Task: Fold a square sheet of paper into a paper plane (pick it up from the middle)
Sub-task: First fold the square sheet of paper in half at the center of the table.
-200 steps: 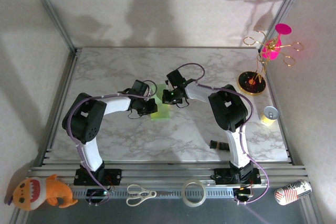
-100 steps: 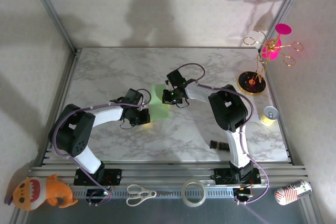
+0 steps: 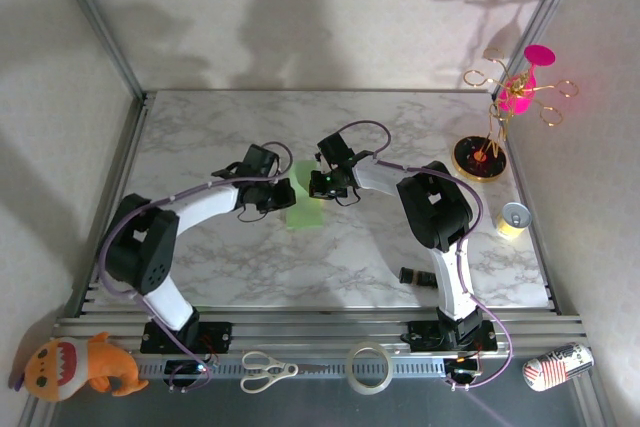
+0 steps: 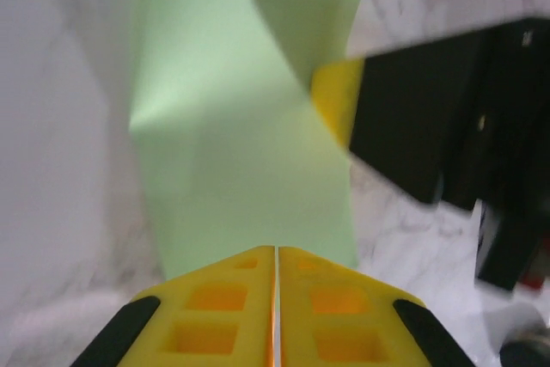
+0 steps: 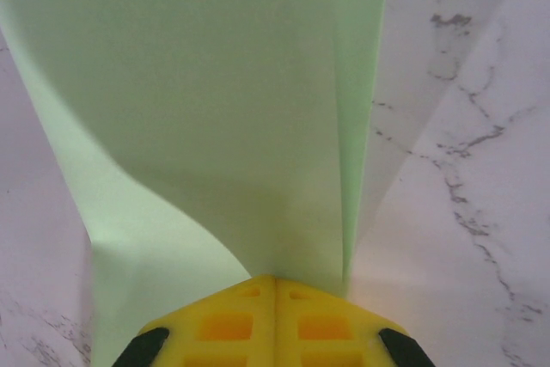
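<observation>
Paper sheet (image 4: 232, 152), partly folded, pinched by right claw (image 5: 275, 279)

Both arms reach inward to mid-table with elbows bent. Left gripper (image 3: 281, 196) points right toward the other arm, its yellow fingers (image 4: 215, 298) pressed flat together and holding nothing above the green paper (image 4: 232, 143). Right gripper (image 3: 318, 185) points left, wrist low, its fingers (image 5: 232, 324) clamped on the paper. The two grippers are near each other, not touching.
</observation>
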### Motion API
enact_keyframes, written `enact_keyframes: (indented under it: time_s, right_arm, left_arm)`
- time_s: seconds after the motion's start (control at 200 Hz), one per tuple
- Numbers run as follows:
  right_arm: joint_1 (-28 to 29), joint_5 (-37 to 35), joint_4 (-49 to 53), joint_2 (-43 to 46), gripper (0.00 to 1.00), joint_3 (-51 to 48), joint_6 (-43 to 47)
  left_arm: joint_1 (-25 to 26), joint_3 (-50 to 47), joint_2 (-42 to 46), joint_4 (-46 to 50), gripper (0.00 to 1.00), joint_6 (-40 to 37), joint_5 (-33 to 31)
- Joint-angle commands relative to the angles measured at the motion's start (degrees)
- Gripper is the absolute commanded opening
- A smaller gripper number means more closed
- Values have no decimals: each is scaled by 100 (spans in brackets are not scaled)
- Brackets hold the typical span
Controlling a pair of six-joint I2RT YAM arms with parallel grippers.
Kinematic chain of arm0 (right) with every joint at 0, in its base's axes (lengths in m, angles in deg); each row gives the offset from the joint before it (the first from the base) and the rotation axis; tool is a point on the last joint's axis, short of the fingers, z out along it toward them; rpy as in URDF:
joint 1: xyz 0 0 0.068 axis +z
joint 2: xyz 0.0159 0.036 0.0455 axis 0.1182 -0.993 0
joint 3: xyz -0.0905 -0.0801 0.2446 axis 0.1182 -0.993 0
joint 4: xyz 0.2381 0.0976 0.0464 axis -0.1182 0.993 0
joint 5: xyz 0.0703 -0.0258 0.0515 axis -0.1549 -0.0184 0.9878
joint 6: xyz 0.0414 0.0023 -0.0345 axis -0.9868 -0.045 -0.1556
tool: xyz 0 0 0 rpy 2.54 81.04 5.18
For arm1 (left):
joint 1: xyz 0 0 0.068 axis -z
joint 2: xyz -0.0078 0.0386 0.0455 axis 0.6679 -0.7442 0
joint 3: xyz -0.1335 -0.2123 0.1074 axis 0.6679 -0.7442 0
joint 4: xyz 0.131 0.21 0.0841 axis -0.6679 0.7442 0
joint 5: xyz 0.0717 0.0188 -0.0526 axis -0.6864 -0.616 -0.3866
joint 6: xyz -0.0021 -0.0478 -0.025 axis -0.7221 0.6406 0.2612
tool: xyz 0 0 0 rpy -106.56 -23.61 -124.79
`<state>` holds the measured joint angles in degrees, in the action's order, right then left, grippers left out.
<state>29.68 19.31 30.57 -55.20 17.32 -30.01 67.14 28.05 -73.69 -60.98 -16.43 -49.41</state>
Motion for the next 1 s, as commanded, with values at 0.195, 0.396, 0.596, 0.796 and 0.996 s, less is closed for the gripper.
enact_keyframes:
  time_s: [0.195,0.396,0.596,0.796,0.996]
  right_arm:
    - [-164,-1241,1019,-846,2,-481,181]
    - [-165,-1380,1085,-881,2,-505,225]
    - [-166,-1574,1179,-891,2,-518,295]
    - [-174,-1595,1197,-874,2,-498,323]
    - [-170,-1561,1190,-897,2,-486,339]
  left_arm:
    - [-285,322,-1008,-1137,12,191,500]
    - [-478,237,-1250,-1245,12,224,442]
    - [-798,-214,-1184,-1283,12,307,169]
    - [-1120,-584,-738,-1411,12,301,305]
    - [-798,-749,-229,-2455,14,514,992]
